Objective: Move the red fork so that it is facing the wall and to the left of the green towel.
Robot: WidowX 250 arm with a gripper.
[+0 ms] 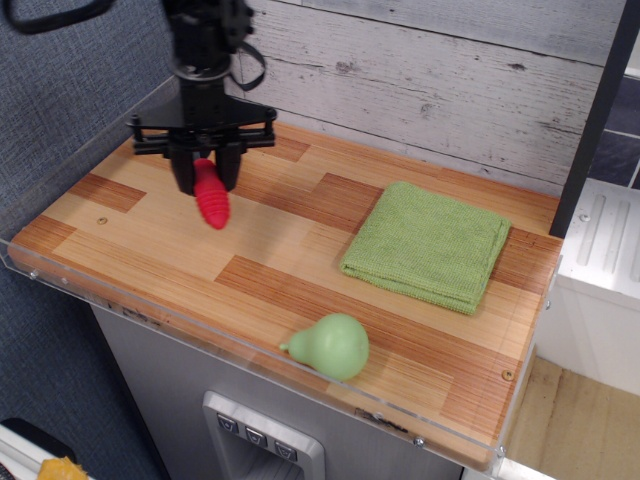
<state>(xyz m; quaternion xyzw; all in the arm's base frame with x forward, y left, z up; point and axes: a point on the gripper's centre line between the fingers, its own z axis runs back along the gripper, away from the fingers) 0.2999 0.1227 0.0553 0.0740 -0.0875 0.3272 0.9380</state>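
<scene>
My black gripper [204, 172] is shut on the red fork [212, 203] over the left part of the wooden table [150, 250]. The ribbed red handle sticks out below the fingers toward the front; the silver tines are hidden behind the gripper. The fork appears held just above the tabletop. The green towel [428, 244] lies flat at the right, well clear of the gripper. The whitewashed plank wall [440, 80] runs along the back.
A pale green pear [331, 346] lies near the front edge. A blue-grey textured panel [70, 90] stands at the left. A clear acrylic lip [60, 280] edges the table. A black post [592, 120] rises at the right.
</scene>
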